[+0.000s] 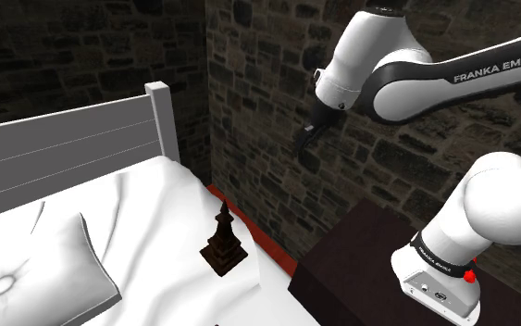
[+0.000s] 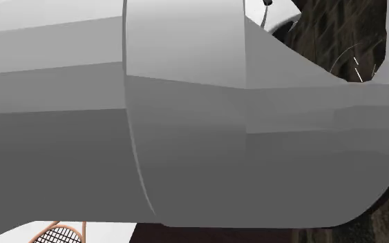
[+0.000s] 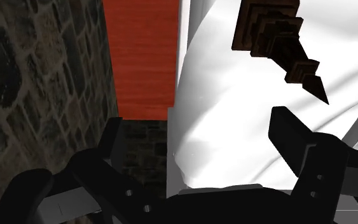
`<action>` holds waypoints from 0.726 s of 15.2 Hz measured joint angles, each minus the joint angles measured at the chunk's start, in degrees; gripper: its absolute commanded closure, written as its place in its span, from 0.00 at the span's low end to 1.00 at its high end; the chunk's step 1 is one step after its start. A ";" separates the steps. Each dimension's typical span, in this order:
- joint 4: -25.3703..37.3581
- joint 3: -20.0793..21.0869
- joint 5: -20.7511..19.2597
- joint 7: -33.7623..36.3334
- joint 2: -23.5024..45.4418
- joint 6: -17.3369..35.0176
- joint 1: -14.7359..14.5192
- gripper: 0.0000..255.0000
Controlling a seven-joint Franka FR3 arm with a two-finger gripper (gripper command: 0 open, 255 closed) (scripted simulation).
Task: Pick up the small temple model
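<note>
Here we are in the shoulder view; the white arm arcs up from the stand and carries the black gripper high in front of the stone wall; it hangs in the air, touching nothing. The small temple model sits at about seven o'clock from the gripper, well below it; dark brown, tiered, spire pointing up, it stands upright on the white bed, close to the bed's right-hand edge. From the model the pillow lies at nine o'clock, the headboard at ten o'clock and the stand out at three o'clock; a strip of red floor runs between bed and wall.

Over to the wrist view; the gripper is spread wide, its two fingers standing clearly apart with nothing pinched; between them lies only the edge of the sheet. The temple model lies out ahead of the fingertips, beyond the finger on the sheet's side, well apart from both.

In the second exterior view a grey link of the arm looms right up close; at seven o'clock peeks a strung racket with an orange frame.
</note>
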State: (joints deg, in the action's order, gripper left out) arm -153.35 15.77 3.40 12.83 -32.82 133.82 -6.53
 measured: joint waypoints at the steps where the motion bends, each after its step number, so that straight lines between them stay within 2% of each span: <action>1: 0.49 1.20 -0.23 1.01 2.36 2.25 0.06 0.00; 4: 0.86 4.77 -1.52 4.29 8.54 8.95 0.45 0.00; 8: 1.70 9.76 -5.51 9.87 15.71 16.28 2.09 0.00; 11: 4.62 14.85 -13.85 17.75 24.04 21.71 5.87 0.00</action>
State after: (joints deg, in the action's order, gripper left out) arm -148.73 30.63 -10.45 30.58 -8.78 155.54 -0.66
